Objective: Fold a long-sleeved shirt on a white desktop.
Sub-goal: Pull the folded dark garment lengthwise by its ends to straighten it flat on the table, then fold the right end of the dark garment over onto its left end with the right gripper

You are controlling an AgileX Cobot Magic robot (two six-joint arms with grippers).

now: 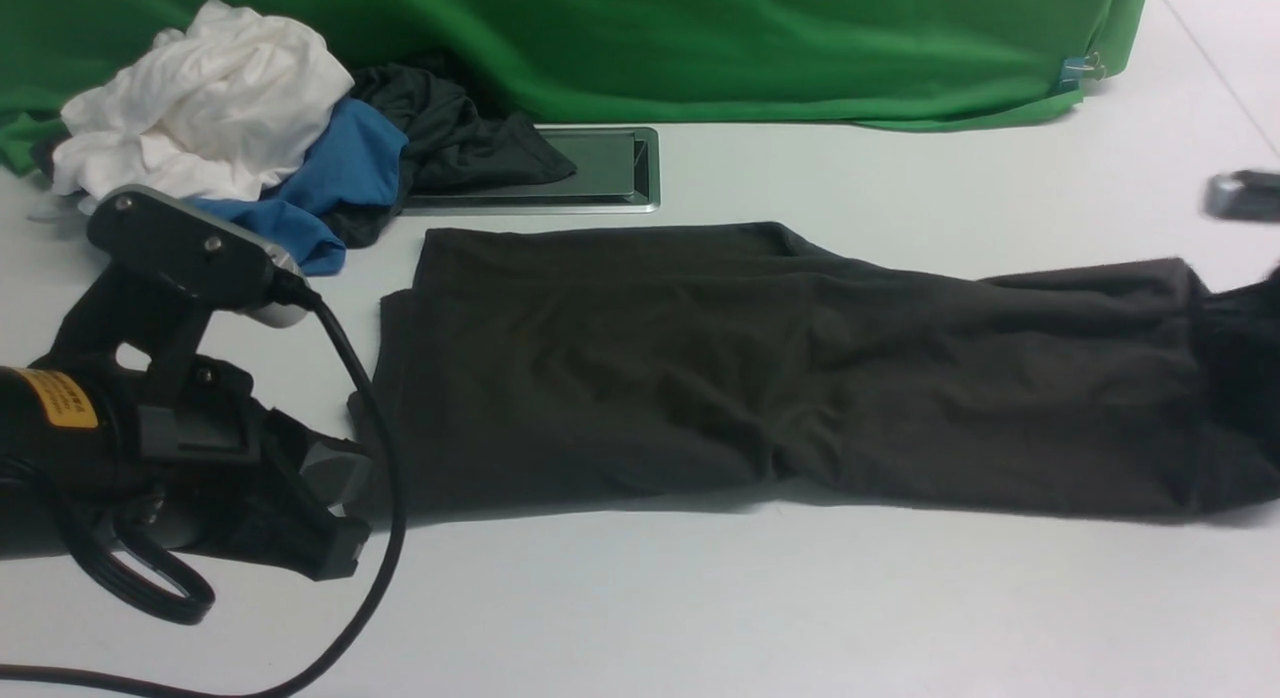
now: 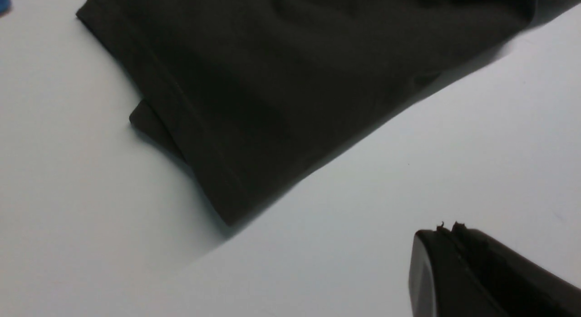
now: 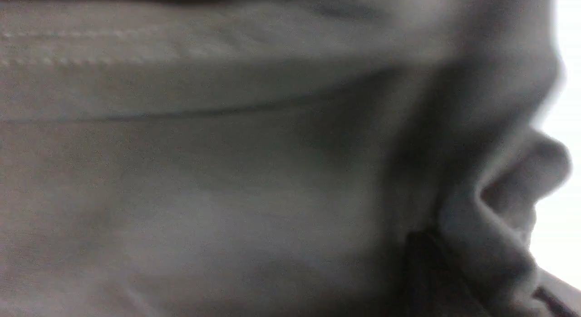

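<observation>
The white desktop [image 1: 700, 598] carried the long-sleeved shirt [image 1: 760, 378], lying as a long folded band across its middle. The cloth looked soft and limp, so I judged a hem corner the best hold. The left gripper [image 1: 335, 508] sat beside the near-left corner; it was shut. The right gripper's state was hidden by cloth.

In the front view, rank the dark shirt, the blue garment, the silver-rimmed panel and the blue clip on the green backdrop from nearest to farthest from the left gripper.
1. Long-sleeved shirt: its left edge sits right by the left gripper.
2. Blue garment: behind the gripper, in the pile.
3. Silver-rimmed panel: farther back, toward the middle.
4. Blue clip: far right, on the backdrop's corner.
</observation>
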